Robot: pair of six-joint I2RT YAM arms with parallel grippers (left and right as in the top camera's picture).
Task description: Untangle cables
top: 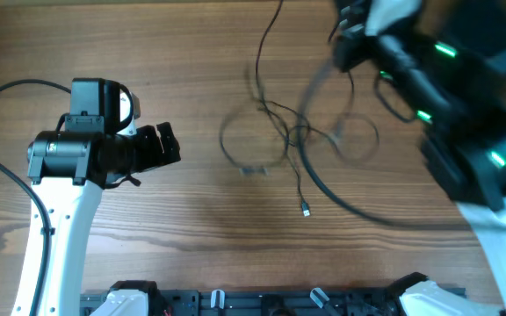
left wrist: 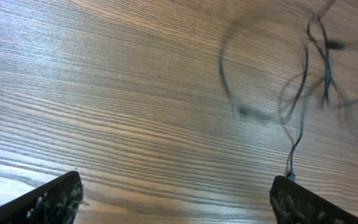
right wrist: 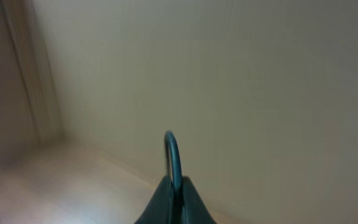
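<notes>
Now right gripper [right wrist: 174,186] raised high, fingers pinched together on thin loop [right wrist: 172,149] of cables [top: 292,132]. Rest of tangle lies at centre of table [top: 148,35], between both arms. Left gripper [left wrist: 176,186] is left of tangle, apart from it, fingers wide, nothing in them.

To do well, I think: lift slowly, watch knot, pin one loop down with left fingers so strands slide apart and do not tighten.

Count:
- one tangle
- two round loops on table
- one clear plug end [top: 307,209], second maybe, blurred
- number of separate wires I cannot tell
- two grippers
</notes>
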